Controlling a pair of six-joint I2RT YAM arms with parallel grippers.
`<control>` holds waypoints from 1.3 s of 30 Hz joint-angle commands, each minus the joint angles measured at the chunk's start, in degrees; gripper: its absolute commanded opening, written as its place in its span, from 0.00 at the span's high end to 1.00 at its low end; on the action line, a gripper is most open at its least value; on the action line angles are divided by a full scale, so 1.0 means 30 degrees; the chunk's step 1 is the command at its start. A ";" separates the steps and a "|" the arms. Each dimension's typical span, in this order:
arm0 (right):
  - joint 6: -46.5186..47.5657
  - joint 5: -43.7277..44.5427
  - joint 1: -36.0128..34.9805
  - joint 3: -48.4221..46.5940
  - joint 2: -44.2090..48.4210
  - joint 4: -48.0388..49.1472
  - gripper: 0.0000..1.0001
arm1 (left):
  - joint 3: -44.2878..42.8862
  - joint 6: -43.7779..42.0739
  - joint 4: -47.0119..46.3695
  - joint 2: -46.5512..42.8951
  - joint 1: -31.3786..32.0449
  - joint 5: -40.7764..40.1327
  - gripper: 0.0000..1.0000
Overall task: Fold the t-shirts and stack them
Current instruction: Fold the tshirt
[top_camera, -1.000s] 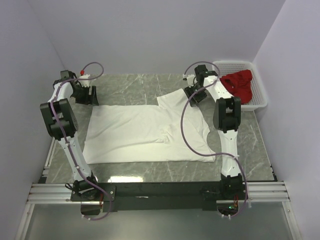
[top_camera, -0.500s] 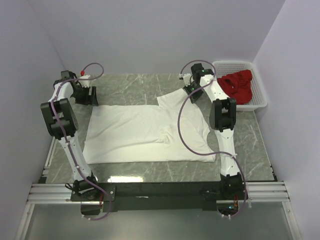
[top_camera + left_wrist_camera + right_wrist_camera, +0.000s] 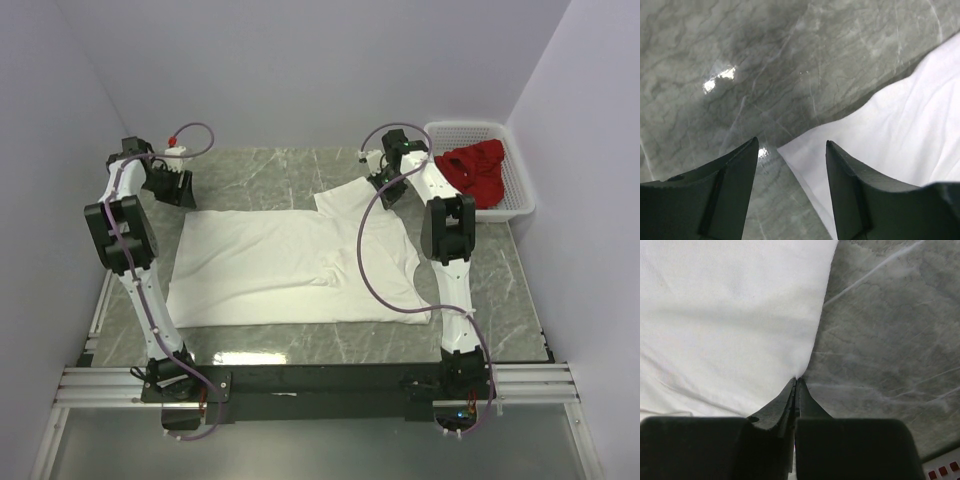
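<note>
Marble worktop (image 3: 270, 170) carrying the white shirt (image 3: 280, 265), spread flat with hem to the left and neck to the right, so that both far corners lie within reach for a lengthwise fold. The basket (image 3: 520, 195) at the far right holds the red shirt (image 3: 478, 170), crumpled and well apart, presumably awaiting its turn. The right fingers (image 3: 796, 385) are pinched together on the white shirt's far edge beside the sleeve, securing that end. The left fingers (image 3: 180, 195) stand apart astride the far hem corner, which lies between them ungripped; a matching pinch there would probably let the far edge rise evenly. Only the near side is folded in so far.
</note>
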State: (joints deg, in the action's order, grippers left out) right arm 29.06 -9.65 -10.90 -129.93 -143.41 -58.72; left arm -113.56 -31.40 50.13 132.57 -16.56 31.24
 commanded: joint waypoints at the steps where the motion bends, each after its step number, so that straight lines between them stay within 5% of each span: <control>1: -0.0017 0.0170 -0.0060 0.0038 0.0989 0.0032 1.00 | -0.1345 -0.2861 0.1804 0.0632 0.0156 0.1480 0.38; 12: -0.0165 0.0082 -0.0118 0.0272 0.1135 0.0090 1.00 | -0.1434 -0.5910 0.2187 0.1599 0.0830 0.0250 0.48; 26: -0.0457 -0.0386 0.0204 0.0477 0.2100 0.0090 1.00 | -0.0207 -0.8109 0.2279 -0.0006 0.1065 0.0978 1.00; 33: -0.0633 -0.1206 0.0556 0.1706 0.3973 0.0090 1.00 | 0.2547 -0.8196 -0.0328 -0.3084 0.0598 0.1830 1.00; 39: -0.0663 -0.1851 0.0877 0.3786 0.5614 0.0120 1.00 | 0.3106 -0.9539 0.0629 -0.4463 0.0011 0.2387 1.00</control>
State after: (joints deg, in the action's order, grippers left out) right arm 27.73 -13.39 -9.02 -120.29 -131.57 -58.67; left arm -104.68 -56.12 51.44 123.66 -15.55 35.11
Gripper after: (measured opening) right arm 0.006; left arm 0.012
